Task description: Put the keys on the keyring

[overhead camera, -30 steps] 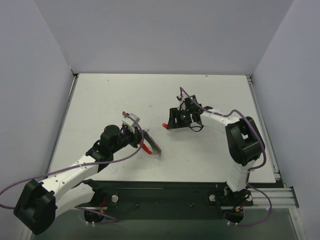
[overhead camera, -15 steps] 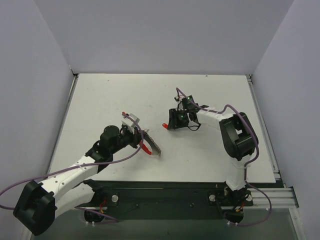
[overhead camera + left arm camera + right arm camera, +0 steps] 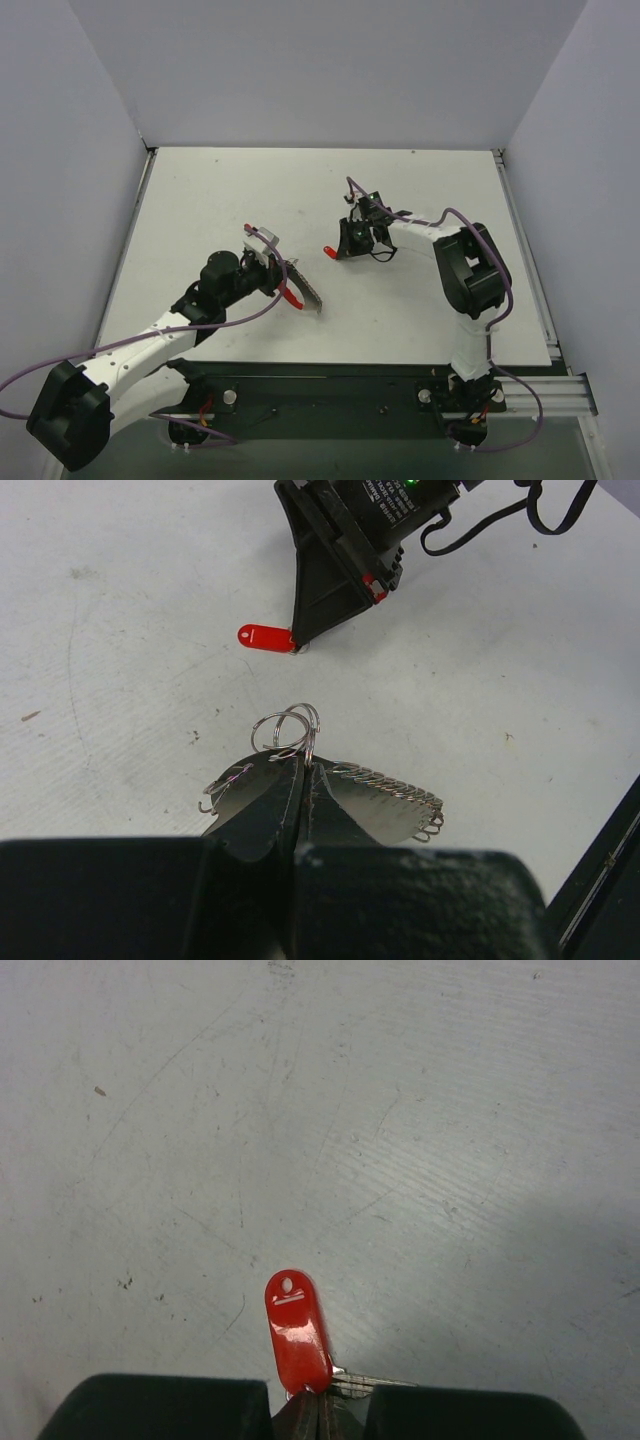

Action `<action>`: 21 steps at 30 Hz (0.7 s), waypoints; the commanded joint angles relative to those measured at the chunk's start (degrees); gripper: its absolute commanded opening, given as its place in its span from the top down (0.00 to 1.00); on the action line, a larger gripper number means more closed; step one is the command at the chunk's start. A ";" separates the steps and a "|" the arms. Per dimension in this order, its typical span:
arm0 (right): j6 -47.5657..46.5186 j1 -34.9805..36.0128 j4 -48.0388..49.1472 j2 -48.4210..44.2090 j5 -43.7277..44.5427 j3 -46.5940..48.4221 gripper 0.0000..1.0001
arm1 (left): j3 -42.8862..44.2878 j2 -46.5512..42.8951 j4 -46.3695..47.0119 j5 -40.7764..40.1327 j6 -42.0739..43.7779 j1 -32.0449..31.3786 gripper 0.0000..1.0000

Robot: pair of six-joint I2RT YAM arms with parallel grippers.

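The key (image 3: 297,1330) has a red plastic head and a thin silver shaft. My right gripper (image 3: 318,1405) is shut on it where head and shaft meet, and the head points away from me just over the table. From above, the key (image 3: 328,251) pokes out left of the right gripper (image 3: 343,248). The keyring (image 3: 303,290), part red and part grey with a toothed edge, is pinched in my shut left gripper (image 3: 279,273). In the left wrist view its wire loops (image 3: 289,727) stick out past the left gripper (image 3: 303,772), facing the key (image 3: 266,638) a short way ahead.
White table (image 3: 220,200) with grey walls on three sides. A black rail (image 3: 330,385) with the arm bases runs along the near edge. The right arm's black cable (image 3: 385,255) loops beside its gripper.
My right gripper has closed onto the key, and the key has slid slightly left. The right arm's elbow has swung inward. The left arm and the keyring have not moved.
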 commanded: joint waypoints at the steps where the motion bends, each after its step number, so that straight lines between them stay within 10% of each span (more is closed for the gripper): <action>1: -0.16 0.46 -0.31 -1.17 0.65 0.09 1.00 | 0.54 -1.71 1.96 -0.26 0.38 0.16 1.00; 21: -2.79 -0.33 4.00 -25.42 -4.45 -10.19 1.00 | 0.46 -7.42 2.22 3.78 3.97 -0.19 1.00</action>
